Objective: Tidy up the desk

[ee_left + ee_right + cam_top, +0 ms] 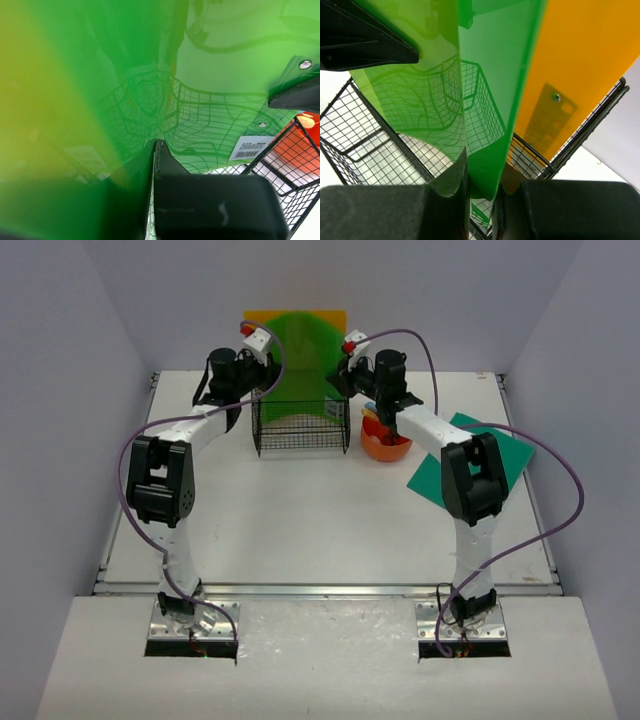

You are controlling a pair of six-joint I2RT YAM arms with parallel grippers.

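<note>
Near half of the desk (300, 530) is wide open, loads of room to sweep through. The back row is the crowded bit: rack (300, 430) dead centre, orange tray (385, 448) just beside its right side, teal sheet (505, 455) further right. A green folder (305, 350) sticks up out of the rack and blocks the way in from above, with an orange folder (262, 316) right behind it.

Robot lab: walled-in white desk (320, 520)
</note>
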